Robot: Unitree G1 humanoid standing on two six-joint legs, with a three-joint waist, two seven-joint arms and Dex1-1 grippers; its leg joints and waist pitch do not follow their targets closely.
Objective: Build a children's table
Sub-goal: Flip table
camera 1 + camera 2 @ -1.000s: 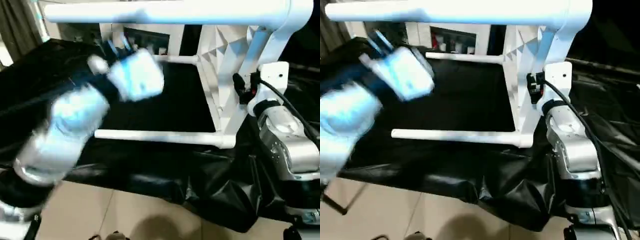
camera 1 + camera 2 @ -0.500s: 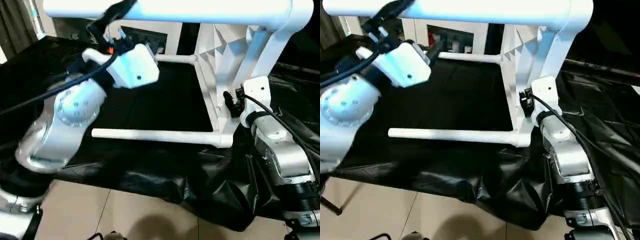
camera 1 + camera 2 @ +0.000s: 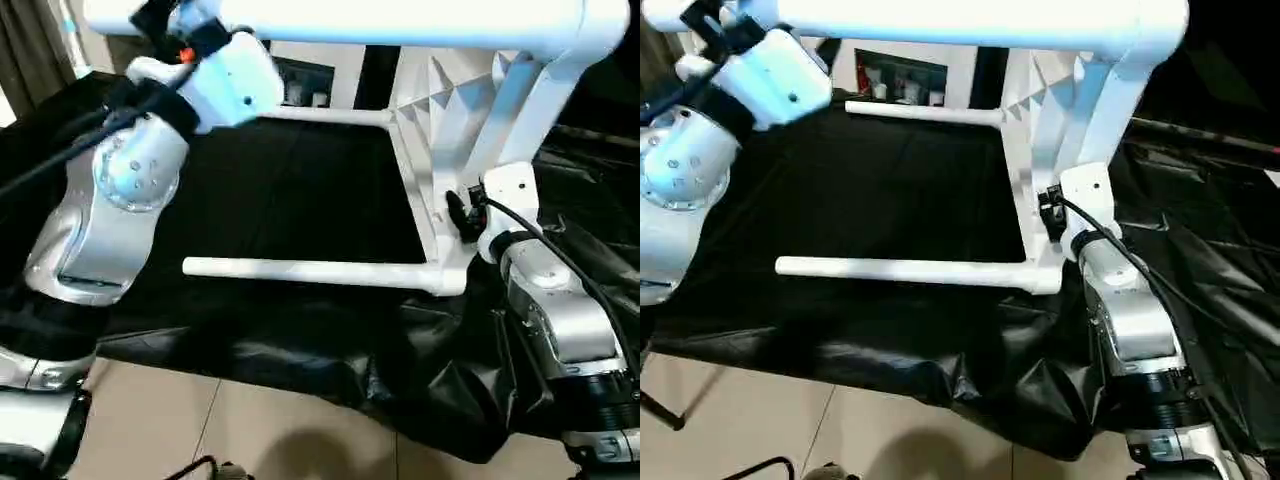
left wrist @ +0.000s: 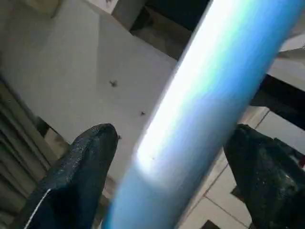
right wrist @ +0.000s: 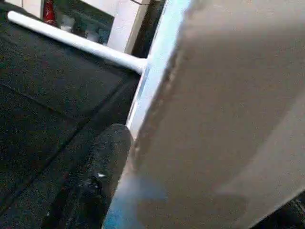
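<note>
An indoor room that reads as a staged test space set up in a home-like interior. A work surface is draped in crinkled black plastic sheeting (image 3: 300, 330) that hangs over its edge. Below it lies a floor of pale beige tiles (image 3: 250, 430). At the back stands a white cabinet (image 3: 902, 75) with glass doors, small items on its shelves. A grey curtain (image 3: 30, 50) hangs at the far left.

Tabletop (image 3: 300, 200) draped in crinkled black sheeting (image 3: 430, 390), hanging in folds over the near edge above a pale tiled floor (image 3: 250, 430). Resting on it, on its side: the children's table (image 3: 440, 190), lowest leg (image 3: 310, 270) lying along the cloth near the front edge.
</note>
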